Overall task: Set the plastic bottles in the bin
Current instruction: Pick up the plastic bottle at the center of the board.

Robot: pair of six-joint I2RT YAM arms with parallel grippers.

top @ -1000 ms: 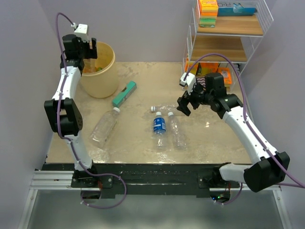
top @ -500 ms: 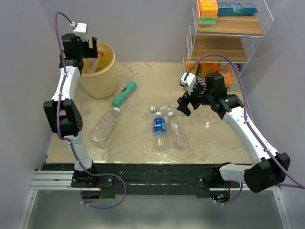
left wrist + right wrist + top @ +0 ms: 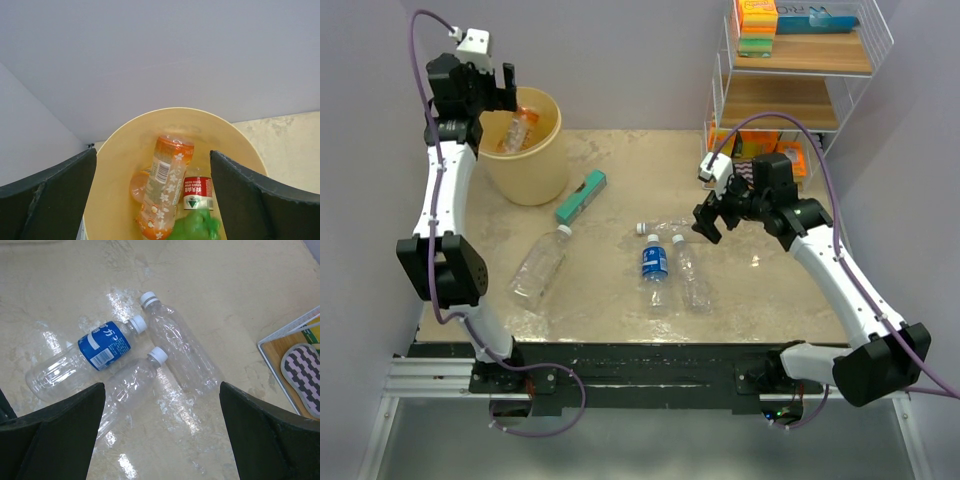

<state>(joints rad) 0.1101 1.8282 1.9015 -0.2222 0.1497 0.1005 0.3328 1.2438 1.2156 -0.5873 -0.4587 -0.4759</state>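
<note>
Beige tabletop [image 3: 620, 170] carries four plastic bottles [image 3: 654, 265]: three at centre, one nearer left. Far left, the bin [image 3: 545, 165] holds more. Above it the left gripper [image 3: 508, 92] hangs spread, empty; the right gripper [image 3: 705, 225] hangs spread over the centre three.

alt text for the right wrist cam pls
A blue-labelled bottle and two clear bottles, all white-capped, lie clustered on a beige table. The right gripper hovers above, open, its dark fingers framing the lower corners; a wooden shelf edge shows at right.
</note>
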